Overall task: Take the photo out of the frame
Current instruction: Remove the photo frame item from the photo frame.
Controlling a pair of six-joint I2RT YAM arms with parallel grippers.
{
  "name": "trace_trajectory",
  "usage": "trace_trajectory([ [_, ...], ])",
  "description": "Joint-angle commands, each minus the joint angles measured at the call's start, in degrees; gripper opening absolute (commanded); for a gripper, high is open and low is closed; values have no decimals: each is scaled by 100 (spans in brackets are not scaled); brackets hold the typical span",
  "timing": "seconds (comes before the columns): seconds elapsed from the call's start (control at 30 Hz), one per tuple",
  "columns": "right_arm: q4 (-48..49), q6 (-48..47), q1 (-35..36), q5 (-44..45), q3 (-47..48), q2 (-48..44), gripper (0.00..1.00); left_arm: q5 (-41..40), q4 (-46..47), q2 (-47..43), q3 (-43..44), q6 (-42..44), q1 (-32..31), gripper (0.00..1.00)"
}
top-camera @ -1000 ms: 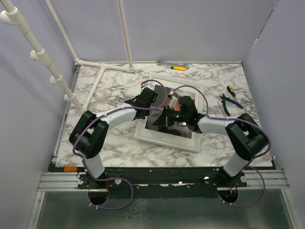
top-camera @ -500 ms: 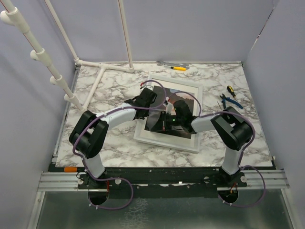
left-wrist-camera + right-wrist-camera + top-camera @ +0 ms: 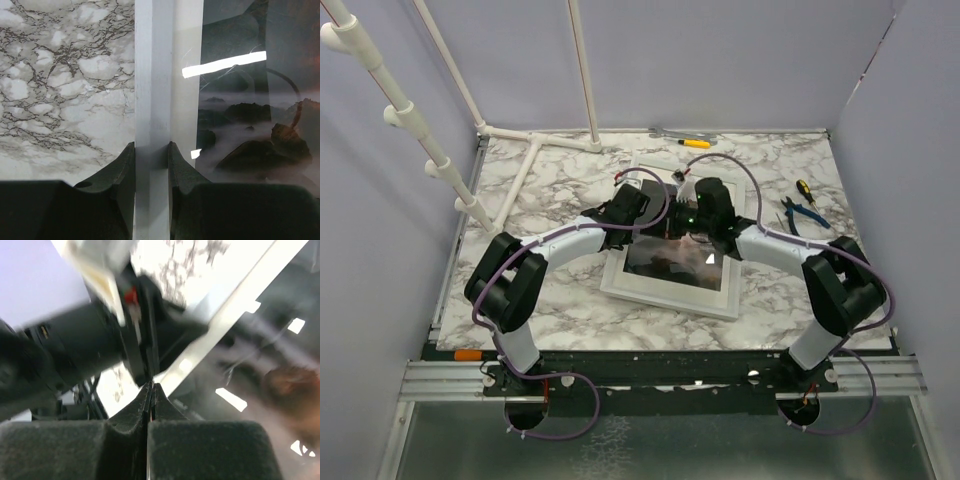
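The white frame [image 3: 660,294] lies flat on the marble table, glass side up, and the dark landscape photo [image 3: 670,262] shows behind the glass. My left gripper [image 3: 632,207] is shut on the frame's left rail [image 3: 152,75], one finger on each side of it [image 3: 151,145]. In the left wrist view the photo [image 3: 250,125] shows misty dark hills right of the white mat. My right gripper [image 3: 674,222] hovers over the frame's upper part, pointing at the left gripper. Its jaws [image 3: 151,386] are pressed together with nothing visibly between them. The frame rail [image 3: 235,315] runs diagonally past them.
Blue-handled pliers [image 3: 802,216] and a yellow-and-black screwdriver [image 3: 804,188] lie right of the frame. A yellow-handled tool [image 3: 695,143] rests at the back edge. White pipes [image 3: 520,170] stand along the back left. Purple walls enclose the table.
My right arm has swung from the middle of the glass up toward the frame's top and the left gripper. The left gripper keeps its hold on the rail.
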Motion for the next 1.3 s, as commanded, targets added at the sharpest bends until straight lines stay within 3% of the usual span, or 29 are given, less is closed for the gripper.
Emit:
trace_trajectory([
  [0.0, -318, 84, -502, 281, 518, 228, 1, -412, 63, -259, 148, 167, -20, 0],
  [0.17, 162, 613, -914, 294, 969, 892, 1, -450, 82, -269, 125, 142, -20, 0],
  [0.6, 649, 1279, -1142, 537, 2485, 2638, 1, -442, 132, -322, 89, 106, -29, 0],
  [0.97, 900, 1234, -1143, 547, 2933, 2740, 1, -448, 218, -337, 25, 79, -27, 0],
  [1.17, 194, 1435, -1143, 727, 3555, 3822, 1, -448, 233, -355, 46, 78, -46, 0],
  [1.27, 198, 1561, -1143, 938, 3411, 4111, 1, -474, 231, -371, 55, 91, -56, 0],
])
